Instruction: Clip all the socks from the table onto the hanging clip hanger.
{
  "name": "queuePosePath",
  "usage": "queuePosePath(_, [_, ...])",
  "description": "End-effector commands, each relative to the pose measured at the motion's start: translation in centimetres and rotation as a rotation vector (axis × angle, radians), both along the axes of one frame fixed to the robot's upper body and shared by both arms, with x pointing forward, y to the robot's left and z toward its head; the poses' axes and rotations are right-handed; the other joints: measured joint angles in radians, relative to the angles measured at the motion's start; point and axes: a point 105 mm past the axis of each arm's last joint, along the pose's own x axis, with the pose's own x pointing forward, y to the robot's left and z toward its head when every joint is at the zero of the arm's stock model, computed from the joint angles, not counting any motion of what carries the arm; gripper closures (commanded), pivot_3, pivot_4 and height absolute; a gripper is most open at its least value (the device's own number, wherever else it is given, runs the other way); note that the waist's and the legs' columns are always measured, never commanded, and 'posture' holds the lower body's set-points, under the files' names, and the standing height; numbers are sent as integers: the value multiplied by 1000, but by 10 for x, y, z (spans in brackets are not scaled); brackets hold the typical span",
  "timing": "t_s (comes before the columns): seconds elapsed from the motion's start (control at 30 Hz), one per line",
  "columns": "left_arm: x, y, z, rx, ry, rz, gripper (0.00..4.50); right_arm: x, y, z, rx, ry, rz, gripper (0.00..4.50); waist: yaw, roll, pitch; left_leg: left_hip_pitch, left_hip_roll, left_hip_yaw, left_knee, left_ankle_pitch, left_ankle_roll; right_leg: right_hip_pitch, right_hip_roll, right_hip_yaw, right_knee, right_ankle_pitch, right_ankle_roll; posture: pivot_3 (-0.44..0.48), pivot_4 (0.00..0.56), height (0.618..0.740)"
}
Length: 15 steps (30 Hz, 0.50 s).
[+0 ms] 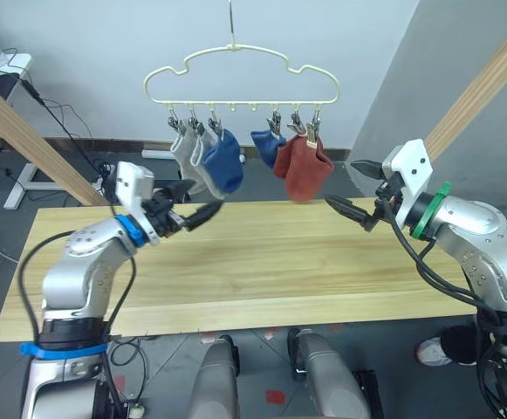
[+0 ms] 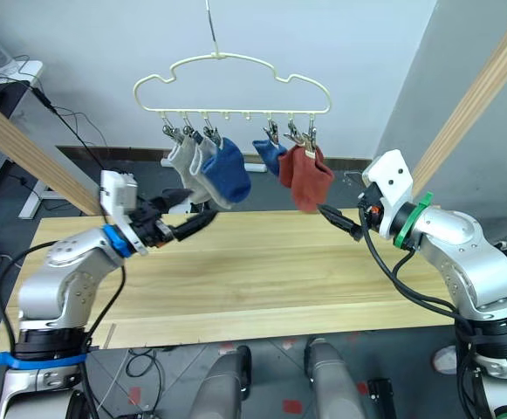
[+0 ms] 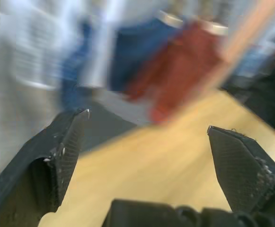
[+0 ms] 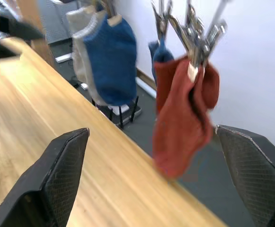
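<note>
The table is a long rectangle of pale wooden planks, their grain running along its length, with seams between the boards showing as thin darker lines. Its top is bare wood from end to end. The far edge runs below the hanging socks, which hang from the hanger above and do not touch the wood. The table stands on a dark grey floor, where cables trail beyond the far left corner.
</note>
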Motion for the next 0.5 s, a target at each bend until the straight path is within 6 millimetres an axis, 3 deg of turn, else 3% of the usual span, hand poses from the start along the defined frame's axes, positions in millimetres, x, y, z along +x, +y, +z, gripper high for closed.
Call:
queuePosePath(0.03, [-12,19,2,65,-16,118,24,-2,-1,0,6,-30,7,0,5,0,0,0,-1,0,0,0,0,0,-1,0,0,0,0,4,290,740])
queuePosePath(0.17, [-33,33,-18,128,58,176,24,-2,1,-12,25,20,3,0,12,0,0,0,-1,1,1,0,0,0,-2,1,0,1,1,34,283,740])
queuePosePath(0.4, [-32,30,-14,119,16,209,24,-4,2,-17,26,31,4,0,42,0,0,0,0,-2,5,0,0,2,-1,-1,2,2,2,55,272,740])
queuePosePath(0.5, [-34,29,-20,191,65,173,24,-4,2,-18,38,38,0,0,45,0,0,0,-1,-1,6,0,0,3,-1,-1,0,4,4,57,271,740])
